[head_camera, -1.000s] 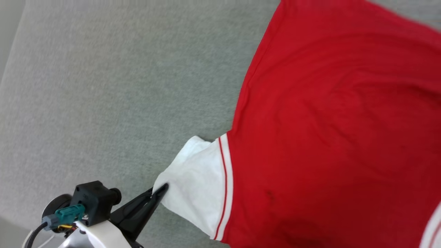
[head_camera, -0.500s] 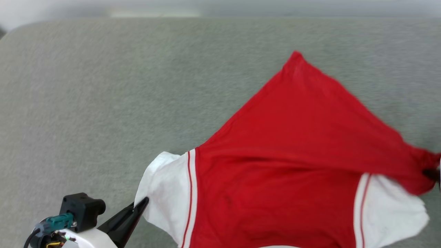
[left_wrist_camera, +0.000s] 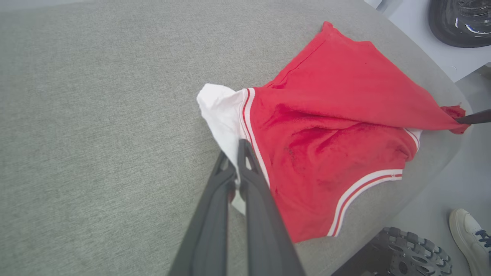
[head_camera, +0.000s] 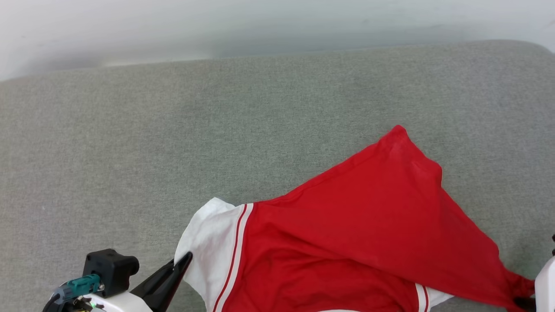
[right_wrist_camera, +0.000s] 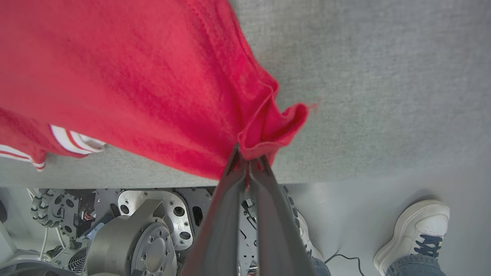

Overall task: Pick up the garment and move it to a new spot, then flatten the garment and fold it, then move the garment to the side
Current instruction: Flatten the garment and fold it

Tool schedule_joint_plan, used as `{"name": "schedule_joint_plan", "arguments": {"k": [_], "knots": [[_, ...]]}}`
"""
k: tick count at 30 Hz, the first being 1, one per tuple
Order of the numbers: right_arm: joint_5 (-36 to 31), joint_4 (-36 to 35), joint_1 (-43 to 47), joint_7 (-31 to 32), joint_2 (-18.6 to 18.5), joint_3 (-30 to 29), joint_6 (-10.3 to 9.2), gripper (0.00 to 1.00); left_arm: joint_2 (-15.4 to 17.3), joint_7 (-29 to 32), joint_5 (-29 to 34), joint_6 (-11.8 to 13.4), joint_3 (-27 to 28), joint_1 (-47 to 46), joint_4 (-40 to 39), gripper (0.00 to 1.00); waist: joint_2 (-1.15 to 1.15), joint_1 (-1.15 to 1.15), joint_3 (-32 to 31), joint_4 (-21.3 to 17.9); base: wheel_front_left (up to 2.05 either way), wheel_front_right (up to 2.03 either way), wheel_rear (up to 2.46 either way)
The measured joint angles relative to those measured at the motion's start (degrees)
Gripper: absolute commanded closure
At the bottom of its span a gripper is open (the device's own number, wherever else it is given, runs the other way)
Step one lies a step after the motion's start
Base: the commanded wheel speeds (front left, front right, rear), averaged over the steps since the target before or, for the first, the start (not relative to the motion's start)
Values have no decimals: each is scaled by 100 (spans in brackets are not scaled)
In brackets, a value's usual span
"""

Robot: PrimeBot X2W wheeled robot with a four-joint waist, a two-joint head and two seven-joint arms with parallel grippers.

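The left gripper (head_camera: 184, 261), lower left, pinched the garment (head_camera: 368, 225) by its white sleeve (head_camera: 208, 236); the right gripper (right_wrist_camera: 247, 163) clamped a red corner (right_wrist_camera: 278, 126).

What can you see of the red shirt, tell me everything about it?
The garment is a red jersey-like T-shirt of soft knit cloth, with white short sleeves and white-and-red striped trim. It lies crumpled and partly folded over itself on the gray padded surface, near its front edge. The left gripper is shut on the white sleeve; the right gripper is shut on a bunched red corner, pulling the cloth taut.
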Motion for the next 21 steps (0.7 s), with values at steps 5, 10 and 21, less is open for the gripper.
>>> {"name": "schedule_joint_plan", "arguments": {"k": [5,10,21], "knots": [[19,-3,75,-113,21,25,0,64,-3,-1,23,7,-21,-2,-7,100,0,0,-54,-33,0,0,0],[250,-282,-178,-201,-230,103,0,0,29,-2,45,19,-22,2,-103,100,0,0,-42,16,0,0,0],[465,-970,-1708,243,-300,331,0,0,98,44,359,82,-130,-199,-530,100,0,1,345,388,0,0,0]]}}
